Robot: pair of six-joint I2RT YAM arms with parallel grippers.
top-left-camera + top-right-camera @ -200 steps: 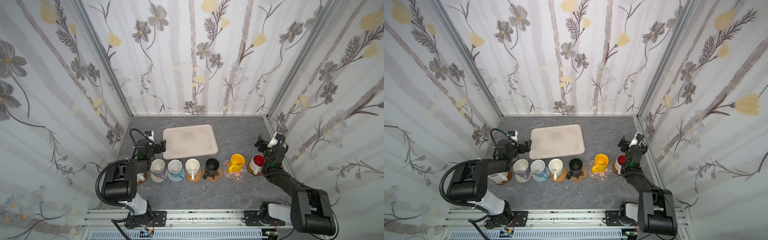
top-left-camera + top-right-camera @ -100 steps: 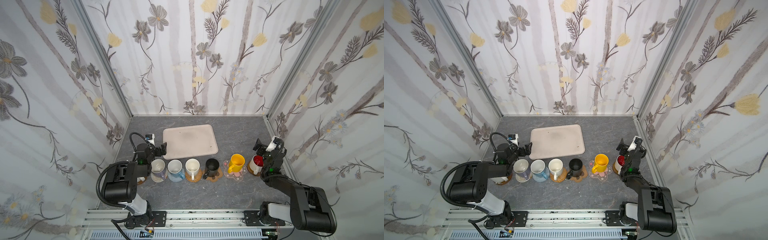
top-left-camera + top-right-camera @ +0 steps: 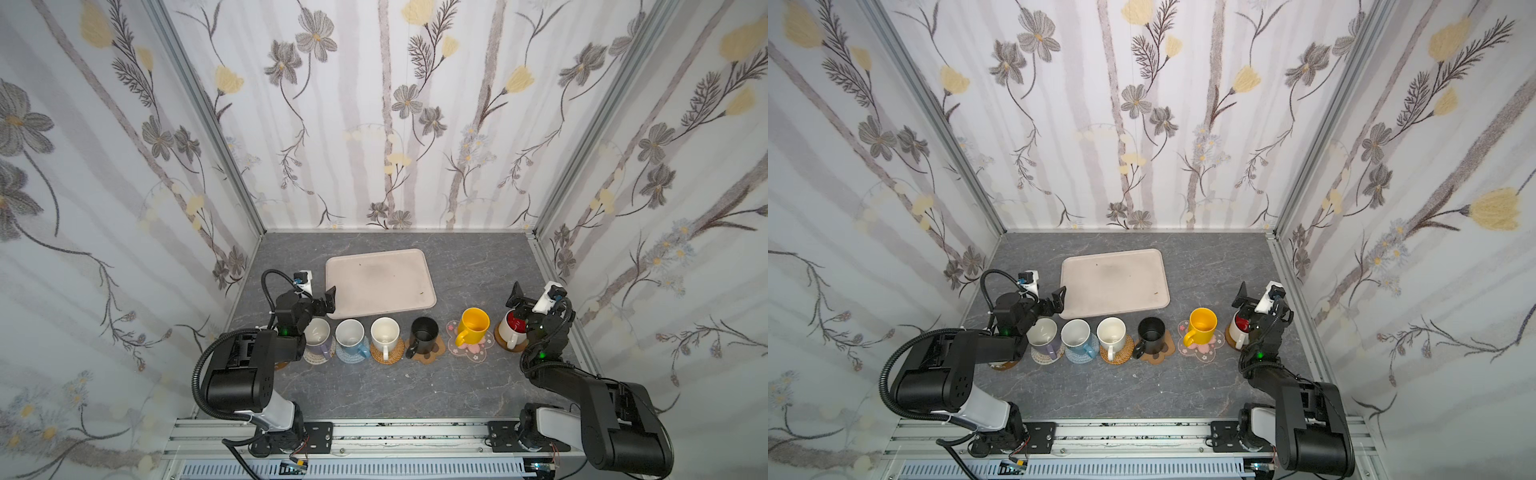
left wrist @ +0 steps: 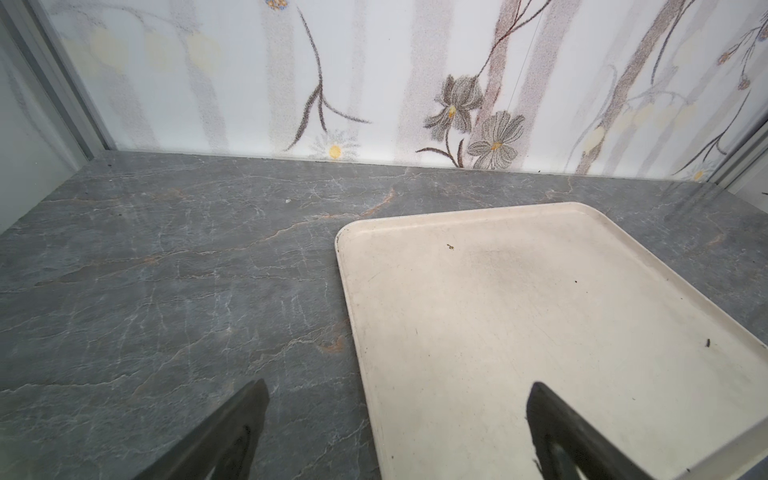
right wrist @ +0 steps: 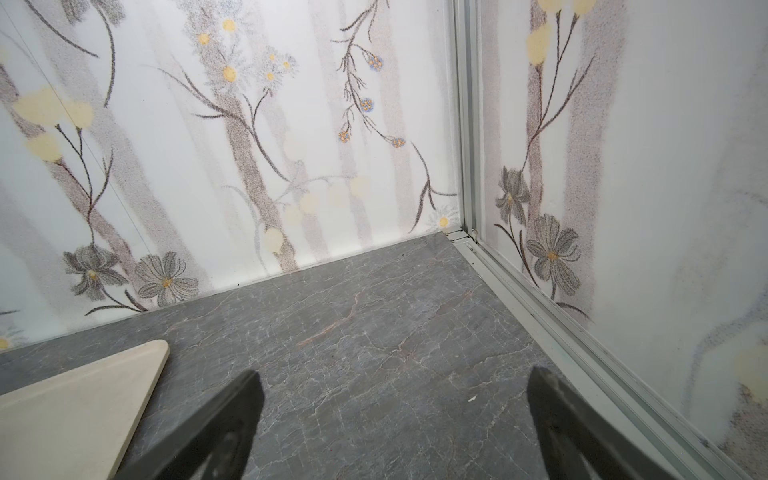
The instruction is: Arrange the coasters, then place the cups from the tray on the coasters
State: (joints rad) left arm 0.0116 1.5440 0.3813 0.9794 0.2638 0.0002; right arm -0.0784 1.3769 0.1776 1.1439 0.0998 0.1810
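Both arms have eased back slightly: the left hand [image 4: 397,390] and right hand [image 5: 392,376] gape wide, holding nothing. The tray [image 3: 380,282] lies bare just ahead of the left hand (one finger over its corner); the cups [image 3: 473,322] stand on coasters [image 3: 478,351] between the hands.

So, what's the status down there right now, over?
Left claw, right claw open, empty. Tray bare. Six cups in a row on coasters; anything under left arm hidden. Nothing in the way.
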